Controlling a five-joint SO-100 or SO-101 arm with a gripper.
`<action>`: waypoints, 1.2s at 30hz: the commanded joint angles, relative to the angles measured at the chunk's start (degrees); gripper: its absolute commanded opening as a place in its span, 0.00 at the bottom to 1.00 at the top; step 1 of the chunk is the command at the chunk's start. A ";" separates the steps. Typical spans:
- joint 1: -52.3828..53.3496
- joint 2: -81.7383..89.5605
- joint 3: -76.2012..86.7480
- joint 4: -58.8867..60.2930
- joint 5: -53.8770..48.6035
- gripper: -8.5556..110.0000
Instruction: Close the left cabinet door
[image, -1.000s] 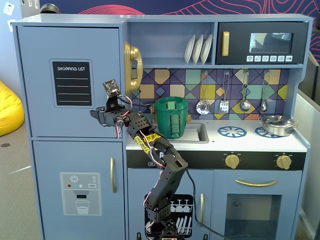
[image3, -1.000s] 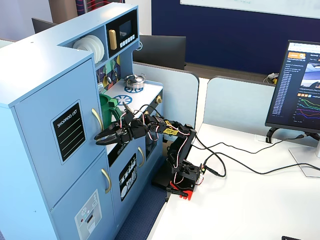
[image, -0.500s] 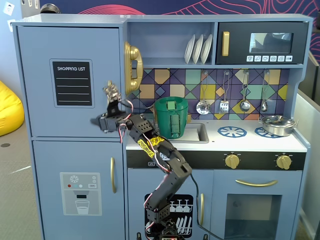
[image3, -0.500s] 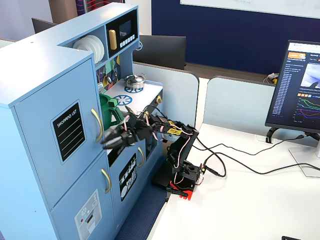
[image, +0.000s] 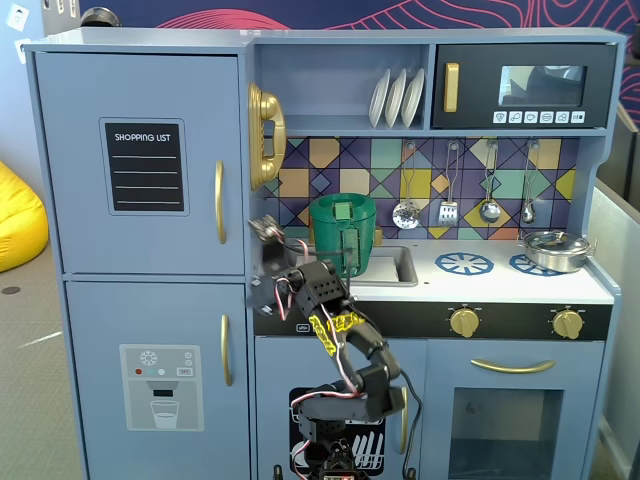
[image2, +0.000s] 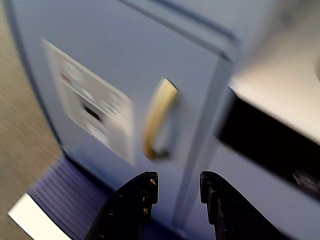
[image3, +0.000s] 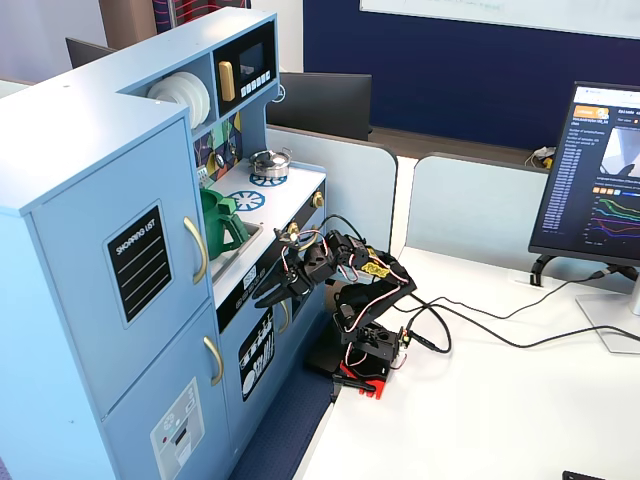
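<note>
Door: the left cabinet door (image: 140, 160) with the SHOPPING LIST panel (image: 146, 166) now sits flush in the cabinet front, and its gold handle (image: 219, 202) is fully visible.
Change: half a second ago the gripper was up against this door, in front of the handle; now the arm has folded down and away, so the gripper (image3: 272, 296) hangs low near the counter edge (no contact with the door).
Meaning: I judge the closing is done and the arm is retreating.
Gripper: in the wrist view the gripper (image2: 176, 187) has its fingers a small gap apart and nothing is held between them.
Wrist sight: blurred, it faces the lower door with the dispenser graphic (image2: 90, 102) and that door's handle (image2: 157, 117).
Edges: the counter front (image: 430, 320) is just beside the arm.
Free room: the white table (image3: 480, 400) behind the base is open, though cables (image3: 470, 320) and a monitor on its stand are there.
</note>
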 joint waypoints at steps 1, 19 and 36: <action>12.57 4.83 6.50 4.57 0.79 0.07; 36.12 25.93 49.31 14.50 6.15 0.07; 34.72 28.39 52.73 24.87 10.28 0.10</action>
